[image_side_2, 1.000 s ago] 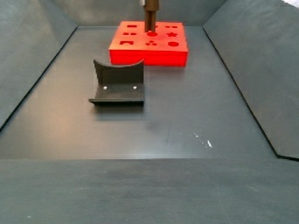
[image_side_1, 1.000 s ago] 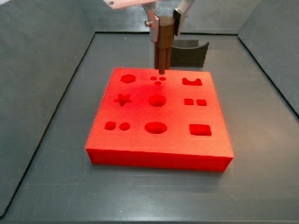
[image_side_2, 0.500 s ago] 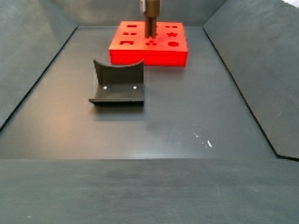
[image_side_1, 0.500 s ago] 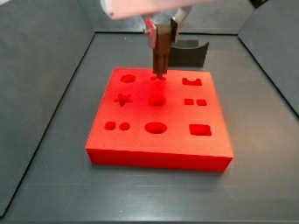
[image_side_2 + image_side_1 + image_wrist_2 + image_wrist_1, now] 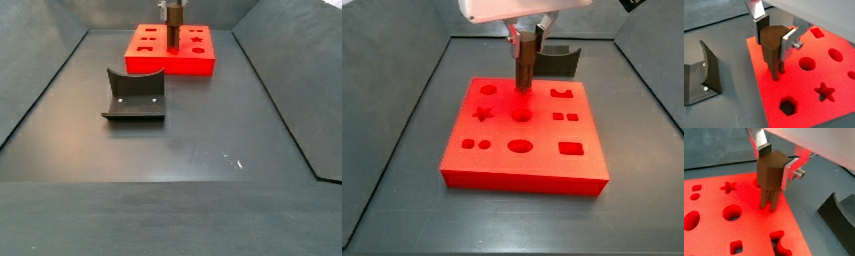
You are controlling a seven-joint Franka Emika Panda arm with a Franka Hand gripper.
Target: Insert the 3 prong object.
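The gripper (image 5: 775, 164) is shut on the 3 prong object (image 5: 769, 175), a brown piece with thin rods at its lower end. It holds it upright over the flat red block (image 5: 724, 233) with shaped holes. The rod tips reach the block's top near its far row of holes, in both wrist views (image 5: 773, 47). How deep they sit I cannot tell. In both side views the gripper (image 5: 527, 38) (image 5: 171, 8) stands over the red block (image 5: 523, 145) (image 5: 171, 55) with the brown piece (image 5: 527, 60) below it.
A dark grey curved block (image 5: 135, 95) stands on the floor away from the red block; it also shows in a wrist view (image 5: 701, 75). In one side view it stands behind the red block. Dark walls enclose the floor (image 5: 174, 160).
The gripper has lowered with the brown piece, so its rod tips now meet the red block's top. The red block has not moved.
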